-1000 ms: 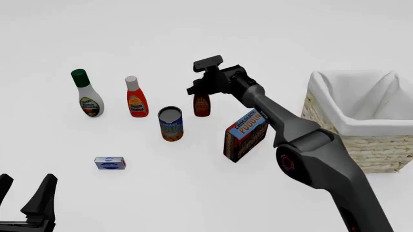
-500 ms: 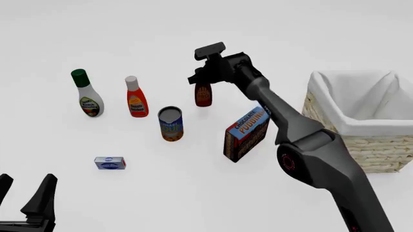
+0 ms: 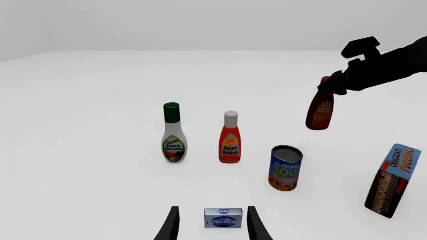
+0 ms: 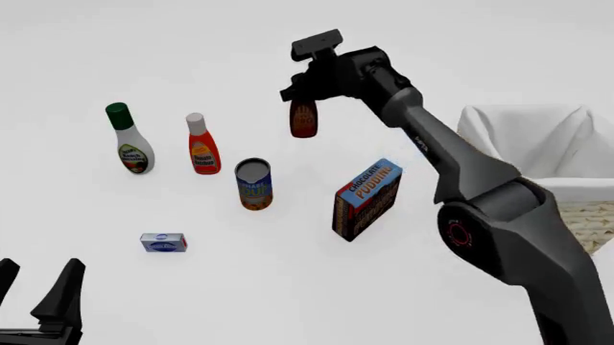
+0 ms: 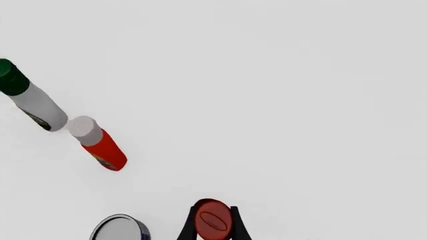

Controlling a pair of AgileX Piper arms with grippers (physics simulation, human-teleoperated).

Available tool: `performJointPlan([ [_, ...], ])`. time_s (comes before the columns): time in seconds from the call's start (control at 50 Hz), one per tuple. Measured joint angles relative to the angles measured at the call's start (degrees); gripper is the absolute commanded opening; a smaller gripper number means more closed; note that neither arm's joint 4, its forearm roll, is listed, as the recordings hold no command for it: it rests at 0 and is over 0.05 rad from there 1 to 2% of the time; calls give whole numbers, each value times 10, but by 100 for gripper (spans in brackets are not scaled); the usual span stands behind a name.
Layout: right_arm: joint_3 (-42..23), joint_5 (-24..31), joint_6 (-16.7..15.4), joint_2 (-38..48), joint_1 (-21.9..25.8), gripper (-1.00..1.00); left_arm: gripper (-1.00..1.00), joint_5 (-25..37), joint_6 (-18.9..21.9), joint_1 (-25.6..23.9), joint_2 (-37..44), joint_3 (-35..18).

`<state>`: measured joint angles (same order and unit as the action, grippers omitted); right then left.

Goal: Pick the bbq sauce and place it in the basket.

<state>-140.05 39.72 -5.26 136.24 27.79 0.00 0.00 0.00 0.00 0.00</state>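
The right end effector (image 4: pixel 305 90) is holding the bbq sauce (image 4: pixel 303 119) by its red cap, with one finger on each side of the cap. The bottle is hanging in the air, well above the counter (image 4: pixel 287 287), and it is not touching anything else. The picking-up part looks done, so the carrying part is going on now.

The basket (image 4: pixel 566 144) is sitting off to the right, well apart from the bottle. The right arm is hiding part of it in the front view. Next, I think the arm needs to be swinging the bottle to the right, staying high enough to get over the basket's rim, and then letting go inside. The pudding box (image 4: pixel 366 199) is standing between the bottle's spot and the basket, so keeping high should help.

The left end effector (image 3: pixel 212 225) is waiting low with its fingers spread wide, holding nothing. A little blue and white box (image 3: pixel 223 218) is lying on the counter just past those fingers.
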Motion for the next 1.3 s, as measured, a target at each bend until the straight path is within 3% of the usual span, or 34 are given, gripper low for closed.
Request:
performJointPlan([
  [0.7, 199, -48, -22, -216, 1, -100, 100, 0, 0, 0, 0, 0],
  [1.3, 362, -80, -36, -387, -52, -100, 100, 0, 0, 0, 0, 0],
])
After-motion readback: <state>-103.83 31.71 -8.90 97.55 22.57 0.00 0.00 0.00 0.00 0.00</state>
